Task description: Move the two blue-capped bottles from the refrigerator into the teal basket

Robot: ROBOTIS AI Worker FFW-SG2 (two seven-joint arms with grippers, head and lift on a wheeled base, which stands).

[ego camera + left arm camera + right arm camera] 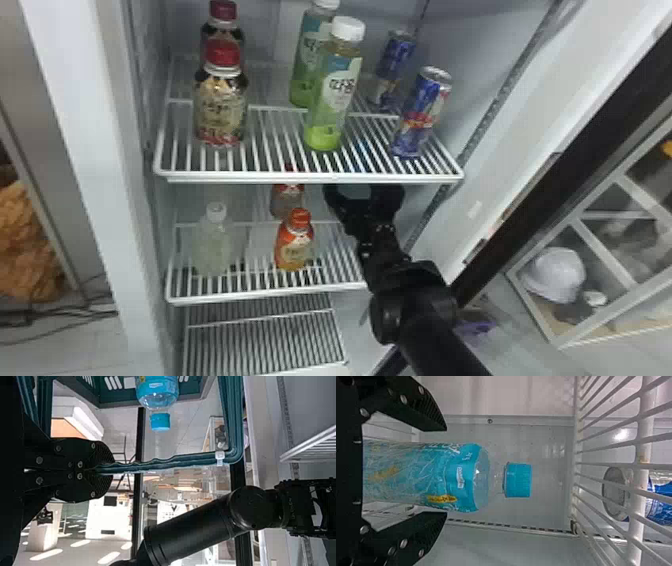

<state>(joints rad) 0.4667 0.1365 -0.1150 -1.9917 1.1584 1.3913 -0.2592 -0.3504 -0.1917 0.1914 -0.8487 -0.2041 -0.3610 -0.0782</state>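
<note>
Right tool [446, 471] wide astride blue-capped bottle [419, 475], presumably for side grasp; left tool [112, 470] clamps handle [166, 464] of teal basket [119, 396], likely keeping it ready.

- On the upper shelf [310, 176], we see dark characters on the white label of the front green bottle [327, 105].
- At that shelf's right, we see red print on the front blue can [420, 112].
- At its left, we see small print on the front red-capped bottle [221, 110].
- Below it, we see white lettering and a yellow printed patch [441, 499] on the blue-capped bottle [459, 477], and small print on the orange bottle [295, 245].
</note>
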